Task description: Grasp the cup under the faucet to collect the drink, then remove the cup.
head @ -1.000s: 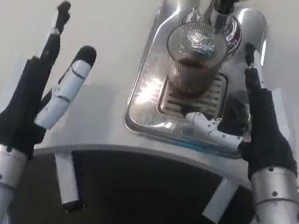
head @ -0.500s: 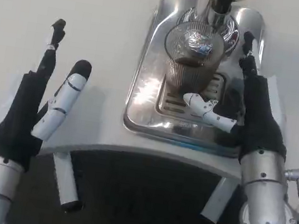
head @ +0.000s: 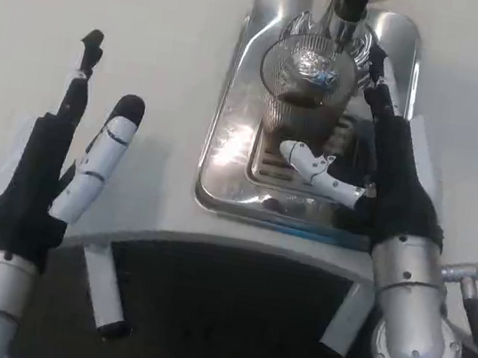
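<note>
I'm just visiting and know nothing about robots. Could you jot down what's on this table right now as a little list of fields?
Cup: clear ribbed glass with dark drink in it, standing on the tray under the faucet
Tray: shiny metal drip tray with a slotted grate
Right hand: beside the cup, fingers spread around it, thumb at its base; firm grip cannot be told
Left hand: raised over the white table, holding nothing
Task stage: cup not yet removed
</note>
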Robot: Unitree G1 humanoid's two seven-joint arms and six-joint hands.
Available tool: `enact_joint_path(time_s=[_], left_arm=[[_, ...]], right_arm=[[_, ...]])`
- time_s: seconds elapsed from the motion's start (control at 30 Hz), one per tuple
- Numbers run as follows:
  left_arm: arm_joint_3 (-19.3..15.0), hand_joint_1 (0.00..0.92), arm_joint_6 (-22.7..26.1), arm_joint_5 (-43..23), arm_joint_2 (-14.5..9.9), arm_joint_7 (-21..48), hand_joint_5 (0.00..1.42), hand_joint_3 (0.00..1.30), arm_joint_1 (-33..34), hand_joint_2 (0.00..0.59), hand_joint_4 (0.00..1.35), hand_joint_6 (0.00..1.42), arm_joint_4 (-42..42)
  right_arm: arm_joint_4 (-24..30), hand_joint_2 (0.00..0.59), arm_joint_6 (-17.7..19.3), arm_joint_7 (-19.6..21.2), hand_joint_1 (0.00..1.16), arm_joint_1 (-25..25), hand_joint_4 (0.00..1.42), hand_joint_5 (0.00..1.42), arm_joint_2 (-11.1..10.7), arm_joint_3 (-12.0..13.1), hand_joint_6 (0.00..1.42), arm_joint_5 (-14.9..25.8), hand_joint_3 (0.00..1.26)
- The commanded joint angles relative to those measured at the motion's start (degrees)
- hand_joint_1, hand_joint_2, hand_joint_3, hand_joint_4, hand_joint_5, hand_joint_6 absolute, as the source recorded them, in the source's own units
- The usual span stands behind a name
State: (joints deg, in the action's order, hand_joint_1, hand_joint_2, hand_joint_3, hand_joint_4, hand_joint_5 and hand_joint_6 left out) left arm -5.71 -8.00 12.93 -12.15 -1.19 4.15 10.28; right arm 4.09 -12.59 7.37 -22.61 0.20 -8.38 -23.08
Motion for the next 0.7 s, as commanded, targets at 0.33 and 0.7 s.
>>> enact_joint_path(time_s=[0.33,0.7], left_arm=[[-0.59,0.000,0.29,-1.30,0.09,-0.63,0.00,0.00,0.18,0.255,0.00,0.00,-1.19],[-1.18,0.000,0.69,-1.84,0.38,-0.78,0.00,0.00,0.09,0.262,0.00,0.00,-0.87]], right_arm=[[-3.08,0.247,-0.27,-0.63,0.84,-2.85,0.02,0.06,-0.09,-1.66,0.18,0.13,0.03],[-5.71,0.225,-2.13,1.59,1.04,-4.62,0.08,0.16,1.86,-1.48,0.27,-0.02,0.07]])
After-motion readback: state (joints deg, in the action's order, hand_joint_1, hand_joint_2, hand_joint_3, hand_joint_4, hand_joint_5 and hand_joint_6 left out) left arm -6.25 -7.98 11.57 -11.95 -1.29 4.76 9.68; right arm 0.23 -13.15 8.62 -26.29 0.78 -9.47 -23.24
